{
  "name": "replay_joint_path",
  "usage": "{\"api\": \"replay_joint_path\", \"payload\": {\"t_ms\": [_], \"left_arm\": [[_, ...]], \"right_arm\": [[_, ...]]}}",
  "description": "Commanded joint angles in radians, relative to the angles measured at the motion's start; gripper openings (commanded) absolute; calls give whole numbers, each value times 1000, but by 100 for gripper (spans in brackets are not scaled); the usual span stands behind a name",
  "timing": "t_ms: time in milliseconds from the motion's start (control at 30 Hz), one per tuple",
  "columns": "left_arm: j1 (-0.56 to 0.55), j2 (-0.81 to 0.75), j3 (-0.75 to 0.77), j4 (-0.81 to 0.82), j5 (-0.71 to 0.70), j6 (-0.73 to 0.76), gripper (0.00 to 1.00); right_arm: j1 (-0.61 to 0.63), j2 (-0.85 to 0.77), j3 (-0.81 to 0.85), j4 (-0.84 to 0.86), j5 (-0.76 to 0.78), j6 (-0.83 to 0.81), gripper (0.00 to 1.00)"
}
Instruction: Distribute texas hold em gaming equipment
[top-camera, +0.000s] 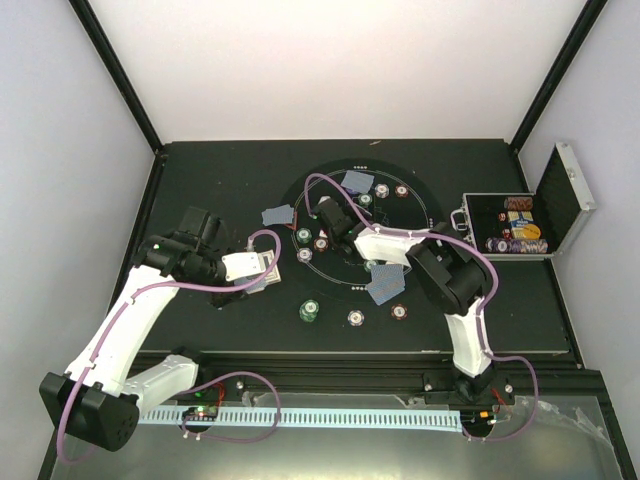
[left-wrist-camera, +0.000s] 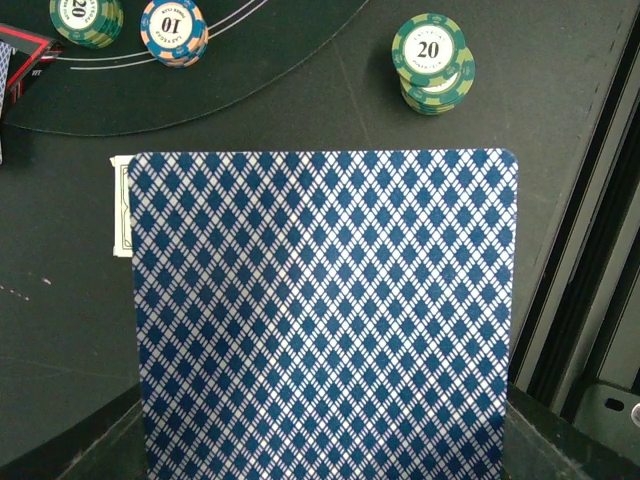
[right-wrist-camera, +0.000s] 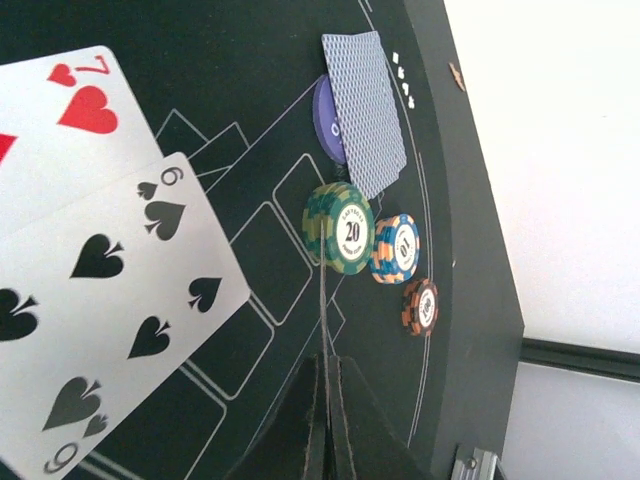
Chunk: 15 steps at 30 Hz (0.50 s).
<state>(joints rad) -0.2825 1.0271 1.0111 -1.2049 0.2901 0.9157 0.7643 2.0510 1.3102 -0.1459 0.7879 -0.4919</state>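
Observation:
My left gripper (top-camera: 258, 268) sits left of the round black mat (top-camera: 430, 205), shut on a deck of cards. The deck's blue diamond-patterned back (left-wrist-camera: 325, 320) fills the left wrist view and hides the fingers; one card edge (left-wrist-camera: 121, 205) sticks out on the left. My right gripper (right-wrist-camera: 323, 365) hovers over the mat's middle (top-camera: 333, 215), shut on a single card seen edge-on (right-wrist-camera: 322, 320). Ahead of it lie a green 20 chip stack (right-wrist-camera: 340, 228), a blue-orange 10 stack (right-wrist-camera: 395, 248), a brown-red chip (right-wrist-camera: 421, 305) and a purple button (right-wrist-camera: 325, 120) under a face-down card (right-wrist-camera: 365, 110). A 7 of hearts (right-wrist-camera: 70, 120) and 6 of spades (right-wrist-camera: 120, 300) show face-up.
The open silver case with chips (top-camera: 510, 225) stands at the right. Face-down cards (top-camera: 279, 215) (top-camera: 385, 288) and chip stacks (top-camera: 310, 311) (top-camera: 356, 318) (top-camera: 398, 311) ring the mat. A green 20 stack (left-wrist-camera: 432, 60) stands just ahead of the left gripper. The table's front rail runs along the near edge.

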Motion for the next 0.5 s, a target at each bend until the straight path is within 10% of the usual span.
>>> {"api": "replay_joint_path", "payload": {"t_ms": [0, 267, 467], "left_arm": [[2, -8, 20, 4, -14, 7, 1], [2, -10, 35, -6, -14, 9, 2], [2, -7, 55, -20, -7, 6, 2]], "right_arm": [[-3, 24, 3, 55, 41, -41, 1], [5, 9, 14, -127, -120, 108, 17], [10, -74, -9, -188, -230, 179, 55]]}}
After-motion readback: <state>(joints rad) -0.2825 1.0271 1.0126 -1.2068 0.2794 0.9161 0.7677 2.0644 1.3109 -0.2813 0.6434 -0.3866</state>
